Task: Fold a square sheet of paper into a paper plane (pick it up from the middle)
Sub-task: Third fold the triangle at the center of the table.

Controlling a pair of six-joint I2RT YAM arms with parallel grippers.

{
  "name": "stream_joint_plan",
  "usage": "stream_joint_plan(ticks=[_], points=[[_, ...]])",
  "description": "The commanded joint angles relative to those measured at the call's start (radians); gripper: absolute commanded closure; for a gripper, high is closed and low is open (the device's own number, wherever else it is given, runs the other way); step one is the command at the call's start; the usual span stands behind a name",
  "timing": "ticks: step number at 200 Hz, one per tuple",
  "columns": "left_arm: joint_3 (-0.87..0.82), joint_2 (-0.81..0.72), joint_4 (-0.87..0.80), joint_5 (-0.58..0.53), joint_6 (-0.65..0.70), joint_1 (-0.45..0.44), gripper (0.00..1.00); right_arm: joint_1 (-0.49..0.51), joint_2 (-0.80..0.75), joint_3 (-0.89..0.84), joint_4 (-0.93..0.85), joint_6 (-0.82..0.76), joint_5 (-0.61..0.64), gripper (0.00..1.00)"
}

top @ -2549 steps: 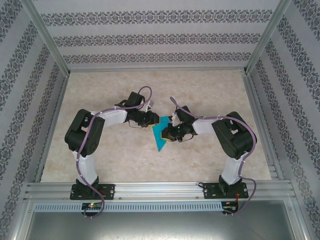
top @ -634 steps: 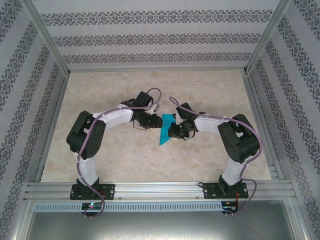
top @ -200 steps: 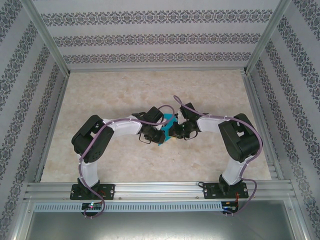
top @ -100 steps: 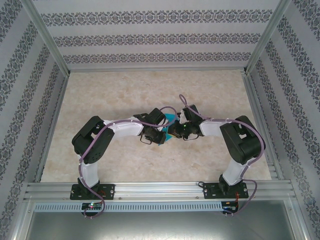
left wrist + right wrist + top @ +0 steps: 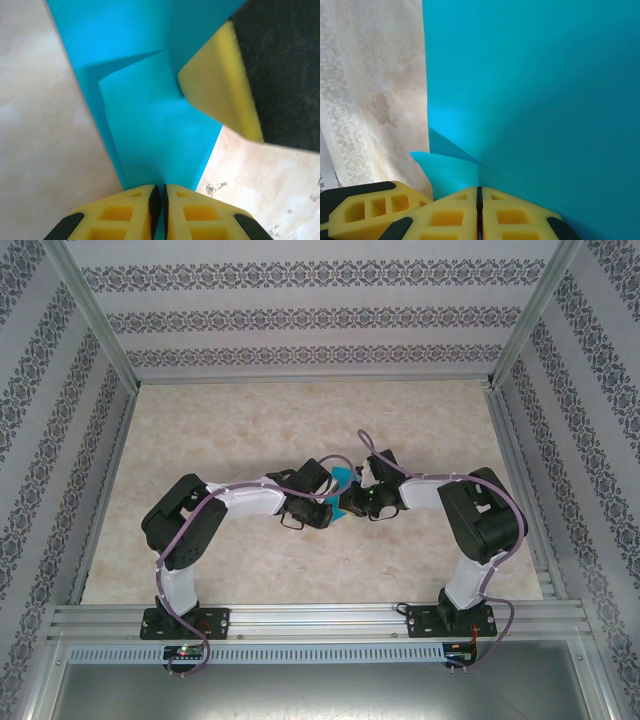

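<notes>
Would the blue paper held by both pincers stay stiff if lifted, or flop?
Probably floppy and light: the paper looks thin, with a loose flap lifting. Folded layers clamped by the left pincer and right pincer may stiffen it somewhat along the creases.

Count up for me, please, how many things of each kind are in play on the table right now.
Folded sheet of thin teal-blue paper: 1
Yellow-and-black two-finger grippers: 2, the left gripper and the right gripper, each shut on the paper
Beige marbled table: 1
Total: 4
</notes>
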Motion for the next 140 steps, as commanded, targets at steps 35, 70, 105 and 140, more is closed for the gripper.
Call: stream_joint_plan(ticks=[35,70,105,140], points=[[-0.111,0.08,-0.174,-0.094,0.028,-0.004,0.83,-0.094,-0.012,-0.011,-0.106,-0.06,0.174,0.9],[-0.112,0.072,-0.183,-0.092,0.03,-0.004,0.83,-0.124,-0.029,0.0,-0.128,-0.078,0.191,0.89],[-0.104,0.078,-0.178,-0.086,0.028,-0.004,0.83,-0.125,-0.081,-0.001,-0.1,-0.073,0.13,0.89],[-0.1,0.083,-0.16,-0.069,0.02,-0.004,0.83,-0.111,-0.186,-0.009,-0.114,-0.055,0.1,0.88]])
